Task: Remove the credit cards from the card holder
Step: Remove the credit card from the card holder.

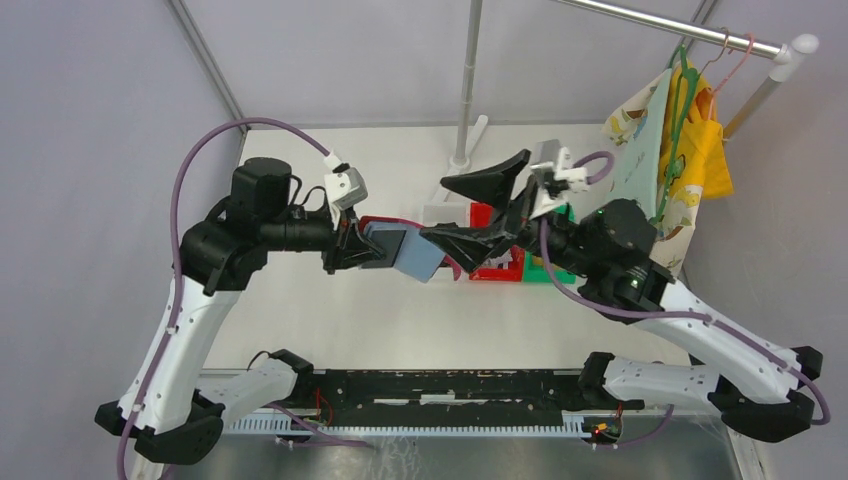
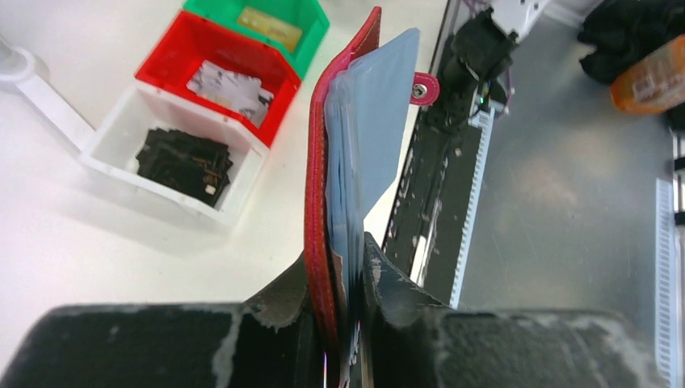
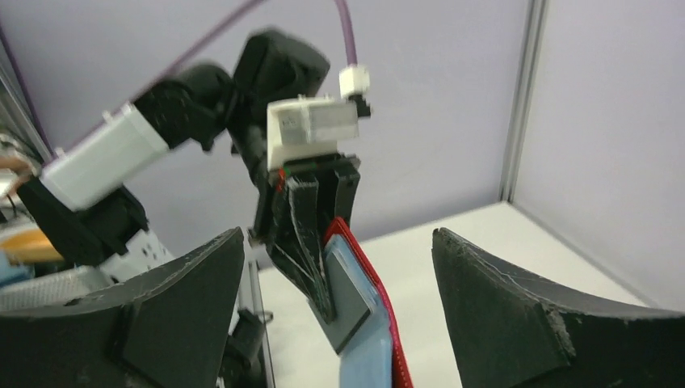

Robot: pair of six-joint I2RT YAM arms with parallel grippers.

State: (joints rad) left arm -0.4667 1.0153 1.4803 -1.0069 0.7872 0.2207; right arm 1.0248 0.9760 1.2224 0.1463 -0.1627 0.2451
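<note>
1. The left wrist view shows the card holder edge-on. It has a red cover, and grey-blue pocket leaves fan off to one side of it. The red snap tab sticks out near the top.
2. The left gripper is clamped on the card holder's lower end and holds it upright, in the air above the table.
3. This view looks into the bins behind it. Dark cards lie in the white bin. Silvery-grey cards lie in the red bin. A golden-tan card lies in the green bin.
4. The top view shows what the wrist views do not. The card holder hangs between the two arms, and the right gripper is just beside its free end. The gripper's fingers are spread wide and hold nothing.
5. The right wrist view faces the card holder's grey-blue inside, with the red edge beside it. A darker grey rectangle sits there, but I cannot tell whether it is a card or a pocket.
6. In the top view the right gripper's lower finger looks close to the card holder's edge. Whether the two touch cannot be made out.
7. The clamped end of the card holder is hidden by the left gripper's fingers.
</note>
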